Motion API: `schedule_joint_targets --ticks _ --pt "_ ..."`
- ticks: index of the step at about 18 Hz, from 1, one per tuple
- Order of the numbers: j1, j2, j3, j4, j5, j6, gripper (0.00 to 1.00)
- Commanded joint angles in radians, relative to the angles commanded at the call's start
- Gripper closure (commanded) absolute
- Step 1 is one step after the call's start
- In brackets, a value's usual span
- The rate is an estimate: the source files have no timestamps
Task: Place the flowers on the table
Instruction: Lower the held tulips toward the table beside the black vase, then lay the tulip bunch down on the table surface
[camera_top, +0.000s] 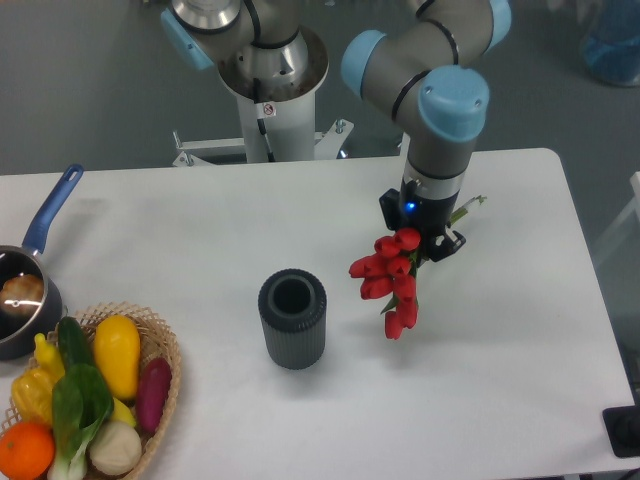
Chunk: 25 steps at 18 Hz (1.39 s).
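Grey floor (90, 90) behind; blue translucent object (612, 40) top right corner.

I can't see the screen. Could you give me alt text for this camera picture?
A robot arm's gripper holds a bunch of red tulips low over a white table. A dark ribbed vase stands to their left, with a basket of vegetables and a blue-handled pot at the far left edge.
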Motion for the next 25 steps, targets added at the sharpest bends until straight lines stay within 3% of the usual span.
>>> schedule_joint_targets --ticks 13,17,20,24,25 --pt "-0.029 -0.064 -0.006 0.006 0.028 -0.002 0.57" --pt "-0.031 -0.075 0.003 0.006 0.029 -0.002 0.5" --pt "-0.031 -0.077 0.003 0.008 0.029 -0.002 0.34" --pt "-0.031 -0.078 0.008 0.008 0.029 0.0 0.27" --pt "-0.029 -0.077 0.012 0.009 0.029 0.0 0.18"
